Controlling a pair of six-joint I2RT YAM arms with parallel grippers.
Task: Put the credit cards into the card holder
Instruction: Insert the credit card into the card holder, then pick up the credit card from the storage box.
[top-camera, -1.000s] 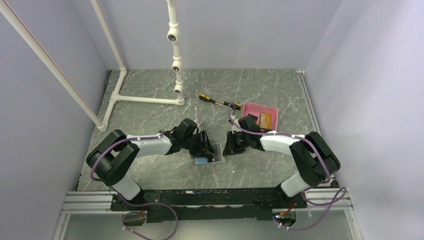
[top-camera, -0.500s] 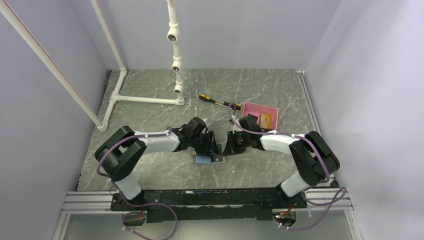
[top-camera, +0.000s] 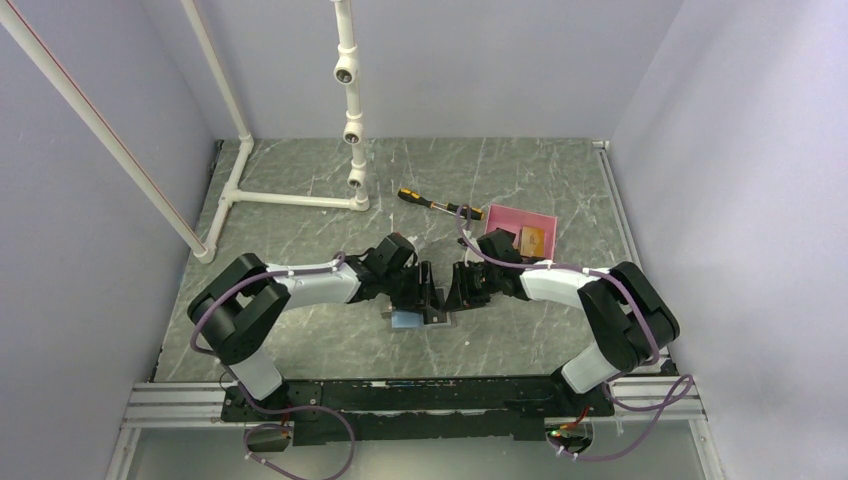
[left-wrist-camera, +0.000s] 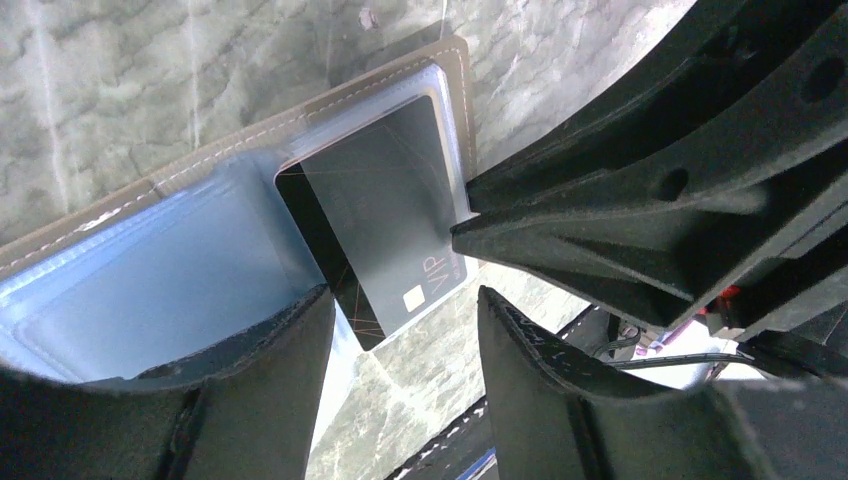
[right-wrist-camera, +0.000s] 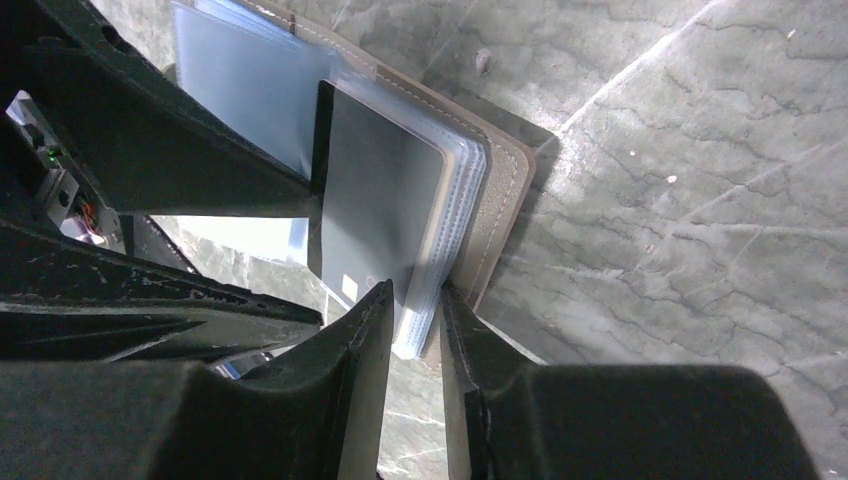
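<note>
Right wrist: a credit card (right-wrist-camera: 378, 200), seemingly stiff and slick, sits partly inside the floppy card holder (right-wrist-camera: 505, 190), so nudge its exposed edge; left pincer (left-wrist-camera: 400, 300) released, right pincer (right-wrist-camera: 418, 300) grip impossible to tell.

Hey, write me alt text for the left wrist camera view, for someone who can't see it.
A dark card marked VIP sits partly in a clear pocket of the open card holder, which lies on a grey marbled table. The left gripper hangs over it, fingers apart; the right gripper reaches in at the card's right edge.
</note>
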